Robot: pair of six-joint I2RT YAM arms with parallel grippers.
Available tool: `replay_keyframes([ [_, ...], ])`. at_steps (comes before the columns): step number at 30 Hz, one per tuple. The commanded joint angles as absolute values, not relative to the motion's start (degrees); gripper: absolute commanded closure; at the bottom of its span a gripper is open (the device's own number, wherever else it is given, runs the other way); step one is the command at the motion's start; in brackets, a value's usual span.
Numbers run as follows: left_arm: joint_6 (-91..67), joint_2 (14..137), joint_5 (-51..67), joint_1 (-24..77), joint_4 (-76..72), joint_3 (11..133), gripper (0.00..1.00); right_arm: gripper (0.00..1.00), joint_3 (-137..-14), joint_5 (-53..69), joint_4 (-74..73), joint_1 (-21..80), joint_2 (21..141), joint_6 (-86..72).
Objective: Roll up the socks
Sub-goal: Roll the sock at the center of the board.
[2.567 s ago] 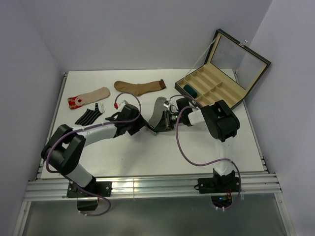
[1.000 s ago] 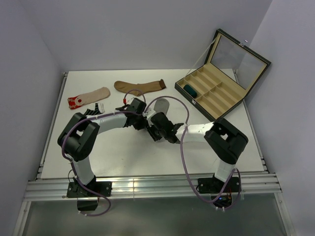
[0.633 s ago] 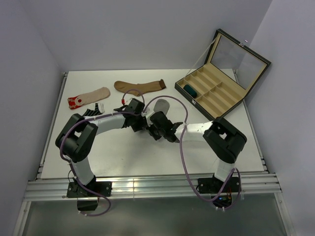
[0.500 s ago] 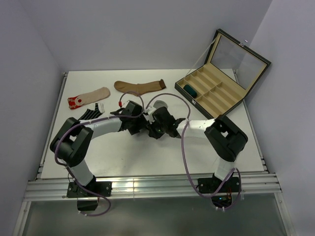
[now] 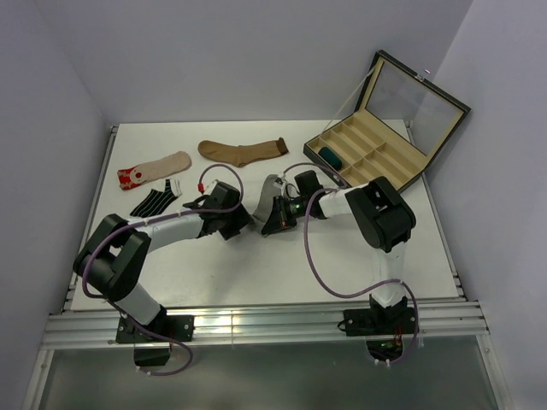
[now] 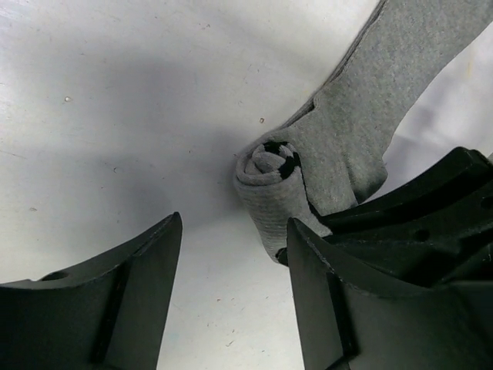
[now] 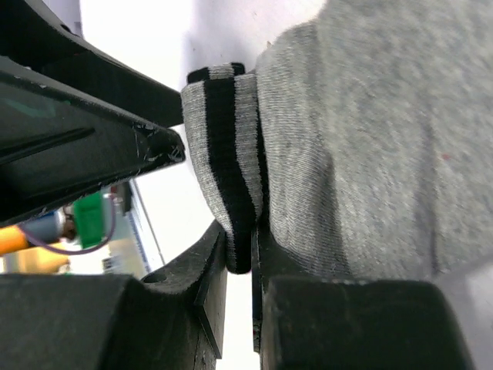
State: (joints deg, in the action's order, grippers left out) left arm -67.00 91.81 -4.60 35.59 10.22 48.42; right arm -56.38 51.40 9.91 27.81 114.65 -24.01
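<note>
A grey sock [image 5: 268,190] with a black-striped cuff lies mid-table, its cuff end wound into a small roll [image 6: 268,183]. My right gripper [image 5: 273,215] is shut on that roll; in the right wrist view its jaws [image 7: 240,260] pinch the striped cuff [image 7: 225,146]. My left gripper [image 5: 240,224] stands open just left of the roll, with bare table between its fingers [image 6: 231,231]. Three other socks lie at the back left: a brown one [image 5: 244,151], a beige red-toed one [image 5: 155,168] and a black one with white stripes [image 5: 156,201].
An open compartment box [image 5: 402,166] stands at the back right with a dark teal roll [image 5: 329,157] in one slot. Its raised lid [image 5: 419,90] leans back. Both wrists sit close together mid-table, and purple cables loop over them.
The left gripper has closed a little but is still open. The right gripper has shut on the sock's rolled cuff, and the sock's loose part has bunched narrower.
</note>
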Motion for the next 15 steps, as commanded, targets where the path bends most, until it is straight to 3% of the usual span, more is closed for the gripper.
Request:
replay_keyframes([
  [1, -67.85, 93.25, -5.45, 35.42, 8.44, 49.39, 0.39, 1.0, -56.42, 54.14, 9.15, 26.9, 116.63, -27.16],
  [9, -68.55, 96.77, -5.19, 35.42, 8.44, 50.8, 0.41, 1.0, -58.27, 54.67, 6.06, 26.81, 119.7, -27.25],
  [15, -69.96, 89.92, -7.12, 35.42, 4.14, 46.5, 0.34, 1.0, -58.8, 54.23, 4.75, 26.89, 119.97, -26.81],
])
